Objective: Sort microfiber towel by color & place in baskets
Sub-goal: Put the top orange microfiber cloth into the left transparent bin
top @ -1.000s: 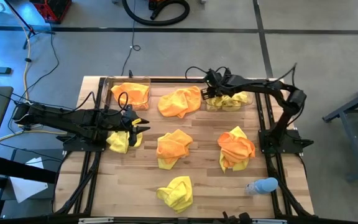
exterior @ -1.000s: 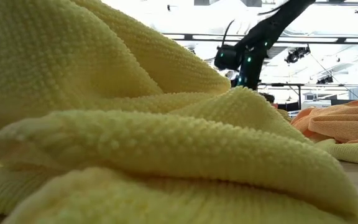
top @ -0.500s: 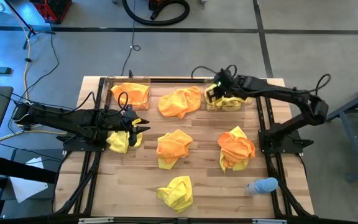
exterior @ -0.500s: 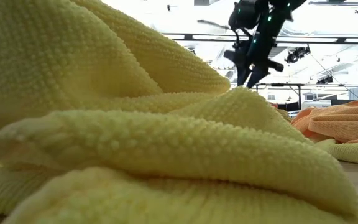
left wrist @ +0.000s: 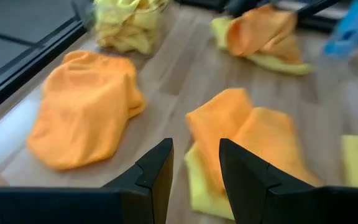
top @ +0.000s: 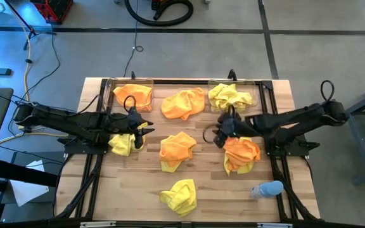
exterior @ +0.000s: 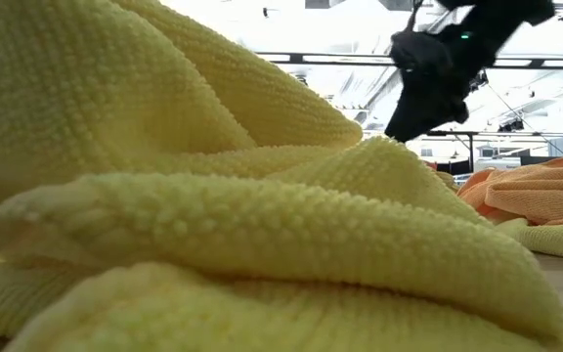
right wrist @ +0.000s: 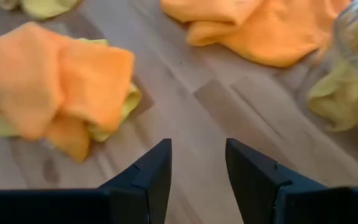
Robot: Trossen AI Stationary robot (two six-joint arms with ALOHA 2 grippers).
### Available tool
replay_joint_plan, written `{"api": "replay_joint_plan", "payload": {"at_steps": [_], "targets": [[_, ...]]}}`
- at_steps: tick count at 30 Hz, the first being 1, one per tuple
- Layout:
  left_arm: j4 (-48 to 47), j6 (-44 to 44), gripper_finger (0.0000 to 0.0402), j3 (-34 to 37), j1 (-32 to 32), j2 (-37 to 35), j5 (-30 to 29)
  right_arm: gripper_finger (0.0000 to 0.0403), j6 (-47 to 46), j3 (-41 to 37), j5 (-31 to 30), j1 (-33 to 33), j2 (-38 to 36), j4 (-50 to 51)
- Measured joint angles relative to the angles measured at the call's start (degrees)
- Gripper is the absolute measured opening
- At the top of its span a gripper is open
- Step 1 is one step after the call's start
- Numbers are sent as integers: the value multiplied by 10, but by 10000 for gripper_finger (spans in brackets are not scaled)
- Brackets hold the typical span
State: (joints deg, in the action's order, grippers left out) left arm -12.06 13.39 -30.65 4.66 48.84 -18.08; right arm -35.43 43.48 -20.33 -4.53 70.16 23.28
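The left basket (top: 132,95) holds an orange towel and the right basket (top: 233,96) a yellow one (left wrist: 129,28). One orange towel (top: 182,103) lies on the table between the baskets. Two orange towels rest on yellow ones, at mid-table (top: 176,151) and to its right (top: 241,152). A yellow towel (top: 179,195) lies near the front edge and fills the low view (exterior: 213,196). My left gripper (top: 146,128) (left wrist: 196,165) is open, above another yellow towel (top: 122,142). My right gripper (top: 217,134) (right wrist: 197,168) is open over bare wood, just left of the right-hand pile.
A small pale blue rounded object (top: 268,189) lies near the table's front right corner. Black frame rails run along the table's left, right and far sides. Bare wood (top: 211,174) shows between the piles at mid-table and along the near edge.
My right gripper has drawn back from the right basket toward the near edge, ending at mid-table beside the right-hand orange pile. The yellow towel has stayed in the right basket.
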Motion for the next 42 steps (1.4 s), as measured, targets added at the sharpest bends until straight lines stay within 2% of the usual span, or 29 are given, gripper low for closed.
{"api": "replay_joint_plan", "payload": {"at_steps": [4, 7, 11, 17, 26, 34, 42], "targets": [[23, -7, 120, 0, -8, 39, -46, 145, -2, -49, -56, -51, -17, -54], [92, -20, 120, -2, -27, 75, -56, 145, -1, -76, -85, -69, -17, -87], [106, -24, 120, -61, -62, 142, -56, 145, -1, -102, -94, -73, -17, -129], [72, -73, 120, -200, -112, 273, -46, 145, 9, -121, -89, -76, -17, -138], [-48, -76, 120, -407, -168, 484, -31, 145, -3, -148, -92, -83, -17, -145], [-63, -81, 120, -495, -204, 640, 29, 145, 9, -148, -92, -82, -17, -155], [-100, -73, 112, -532, -236, 748, 45, 145, 9, -147, -77, -82, -17, -155]]}}
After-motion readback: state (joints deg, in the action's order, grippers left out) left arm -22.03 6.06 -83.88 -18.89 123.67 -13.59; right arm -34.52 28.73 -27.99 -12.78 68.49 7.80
